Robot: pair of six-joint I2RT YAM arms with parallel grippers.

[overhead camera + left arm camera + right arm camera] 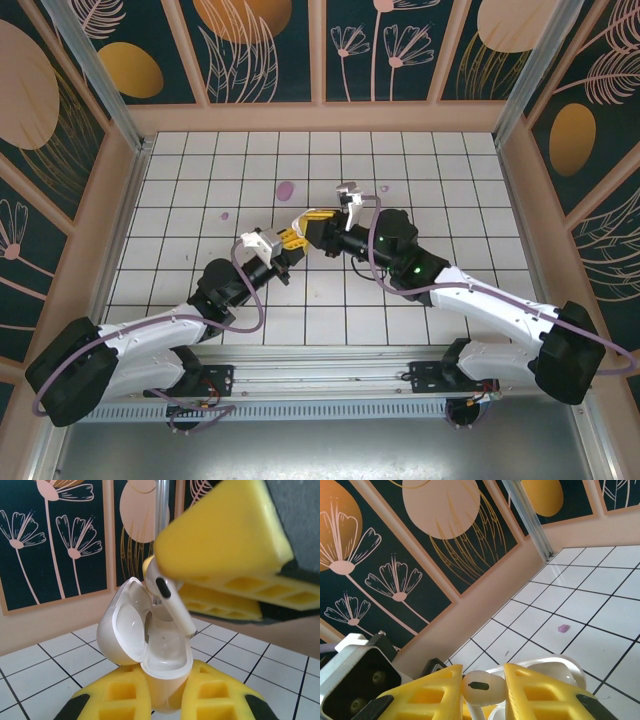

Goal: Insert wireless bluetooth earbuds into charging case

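Evidently the left hand clamped the glossy white charging case lid-open at lower centre. The right hand pinched a white earbud stem-down for insertion.

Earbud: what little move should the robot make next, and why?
Probably ease the earbud down into the charging case. The right gripper pinches it, stem pointing down at the case, which the left gripper holds open just below.
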